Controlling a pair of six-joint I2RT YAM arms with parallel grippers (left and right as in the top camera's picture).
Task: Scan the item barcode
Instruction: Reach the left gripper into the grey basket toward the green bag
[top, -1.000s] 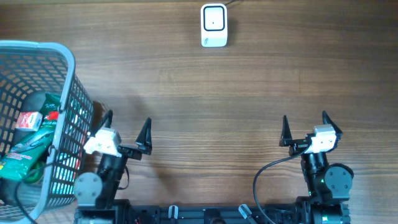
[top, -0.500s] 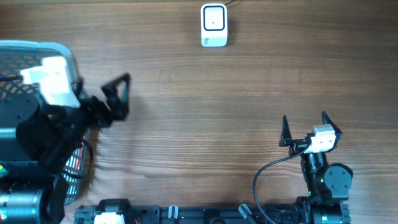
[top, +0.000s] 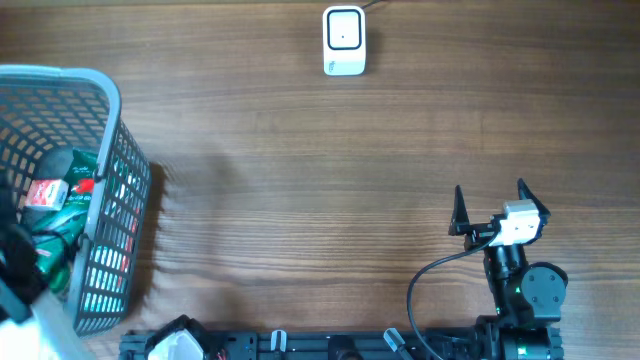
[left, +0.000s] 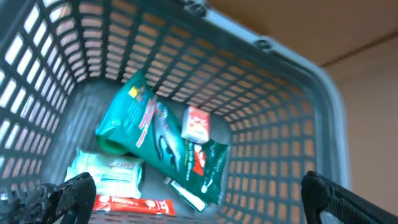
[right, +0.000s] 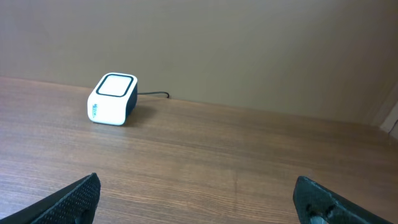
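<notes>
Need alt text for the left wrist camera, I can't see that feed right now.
Looking down into a grey plastic basket holding a green packet, a small red-and-white box, a pale pack and a red bar. The left gripper is open, its fingertips framing the bottom corners, holding nothing.

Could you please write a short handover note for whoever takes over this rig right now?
Left gripper: open, empty, poised over the basket.
Right gripper: open, empty, low over the table on the right, facing the scanner.
Items: green pouch and small box, among others, lie in the basket; the scanner sits at the far side of the table.
Done: nothing picked yet.
Left: grasp one item, lift it out, show its barcode to the scanner.
</notes>
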